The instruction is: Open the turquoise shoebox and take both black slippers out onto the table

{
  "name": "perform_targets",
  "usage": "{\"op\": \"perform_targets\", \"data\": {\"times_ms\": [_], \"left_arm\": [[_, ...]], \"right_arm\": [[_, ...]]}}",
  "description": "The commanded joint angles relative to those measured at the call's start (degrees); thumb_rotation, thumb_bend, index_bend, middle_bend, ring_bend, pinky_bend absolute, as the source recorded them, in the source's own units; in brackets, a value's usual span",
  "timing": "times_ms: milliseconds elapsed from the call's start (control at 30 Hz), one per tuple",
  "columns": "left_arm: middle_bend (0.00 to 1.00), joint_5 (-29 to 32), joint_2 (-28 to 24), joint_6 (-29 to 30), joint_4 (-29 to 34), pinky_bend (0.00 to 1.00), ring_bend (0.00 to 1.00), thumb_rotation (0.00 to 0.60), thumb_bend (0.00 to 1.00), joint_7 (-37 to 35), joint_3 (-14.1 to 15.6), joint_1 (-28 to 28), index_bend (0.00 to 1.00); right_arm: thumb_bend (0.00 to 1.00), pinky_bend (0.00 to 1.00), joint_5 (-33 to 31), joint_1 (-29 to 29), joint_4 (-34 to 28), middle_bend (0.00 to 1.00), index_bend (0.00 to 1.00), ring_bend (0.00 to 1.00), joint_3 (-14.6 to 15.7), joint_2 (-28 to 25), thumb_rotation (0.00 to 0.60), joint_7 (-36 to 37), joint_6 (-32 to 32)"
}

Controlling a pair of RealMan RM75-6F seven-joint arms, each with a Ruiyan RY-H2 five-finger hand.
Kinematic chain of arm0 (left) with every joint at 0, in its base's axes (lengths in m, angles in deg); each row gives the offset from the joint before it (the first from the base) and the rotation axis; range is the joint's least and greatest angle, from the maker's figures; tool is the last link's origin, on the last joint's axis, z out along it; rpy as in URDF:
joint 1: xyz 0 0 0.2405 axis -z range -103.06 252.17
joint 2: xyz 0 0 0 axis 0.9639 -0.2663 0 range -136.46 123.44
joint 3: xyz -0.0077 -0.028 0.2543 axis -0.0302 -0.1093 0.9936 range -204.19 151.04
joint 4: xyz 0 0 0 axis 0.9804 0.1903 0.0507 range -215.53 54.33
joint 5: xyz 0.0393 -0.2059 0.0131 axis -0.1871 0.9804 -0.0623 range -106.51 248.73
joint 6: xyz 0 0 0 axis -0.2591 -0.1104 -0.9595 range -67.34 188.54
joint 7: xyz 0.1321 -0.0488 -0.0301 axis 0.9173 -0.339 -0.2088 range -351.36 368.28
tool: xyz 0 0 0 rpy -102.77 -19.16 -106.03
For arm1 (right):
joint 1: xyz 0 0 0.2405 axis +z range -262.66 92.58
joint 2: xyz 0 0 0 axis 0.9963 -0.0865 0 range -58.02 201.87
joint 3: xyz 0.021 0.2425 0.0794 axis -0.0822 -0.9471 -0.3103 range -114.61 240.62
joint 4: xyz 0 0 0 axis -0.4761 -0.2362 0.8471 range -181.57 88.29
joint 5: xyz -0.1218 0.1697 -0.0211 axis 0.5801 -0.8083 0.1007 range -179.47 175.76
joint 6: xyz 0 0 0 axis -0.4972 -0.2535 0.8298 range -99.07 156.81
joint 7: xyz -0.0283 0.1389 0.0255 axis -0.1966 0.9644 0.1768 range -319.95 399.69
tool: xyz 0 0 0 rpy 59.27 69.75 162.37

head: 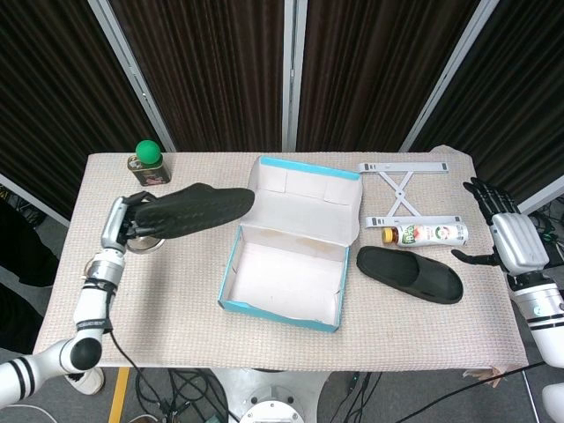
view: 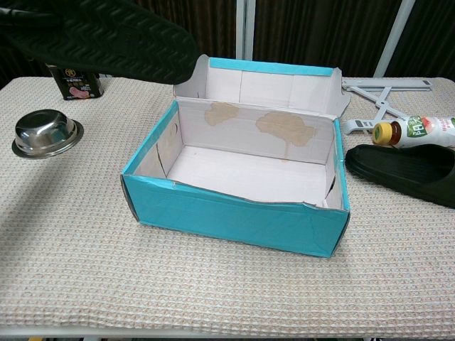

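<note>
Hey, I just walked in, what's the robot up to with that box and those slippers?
The robot is emptying an open turquoise shoebox, which now looks empty. Its left hand holds one black slipper in the air, left of the box and above a small metal bowl. The other slipper already lies on the table to the right, next to a bottle. The right hand is open and holds nothing.

Turquoise shoebox [head: 286, 273] open, empty; one black slipper [head: 194, 211] held aloft left, other slipper [head: 410, 273] on table right.
</note>
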Motion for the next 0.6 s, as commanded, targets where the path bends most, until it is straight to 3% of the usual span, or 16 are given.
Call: {"op": "perform_targets", "data": {"times_ms": [33,433,500,600], "left_arm": [[0.75,0.9,-3.25,-3.88,-3.35,0.68,0.68,0.6,0.31,-8.97,-0.89,-5.44,0.67],[0.72,-2.77,-3.27,-9.1,-7.68,0.66,0.65,0.6,0.3,-8.91,5.5,-8.81,0.64],[0.64,-5.26,-4.16,-10.5,-7.3,0.6,0.54,0.6,0.29,-7.14,7.21,-8.62,0.54],[0.39,-9.57,-5.73,-12.52,-7.77,0.4,0.23,0.6,0.24,-5.17,9.86,-8.51,0.3]], "right_arm": [[0.0,0.0,-0.02,0.14,0.05,0.0,0.0,0.0,0.01,0.14,0.6,-0.26,-0.15],[0.0,0.0,-0.35,0.38,1.19,0.0,0.0,0.0,0.26,0.96,0.6,-0.18,-0.87],[0.0,0.0,-0.44,0.23,1.42,0.0,0.0,0.0,0.33,1.04,0.6,-0.03,-0.79],[0.0,0.0,-0.49,0.07,1.77,0.0,0.0,0.0,0.48,1.08,0.6,0.25,-0.84]]}}
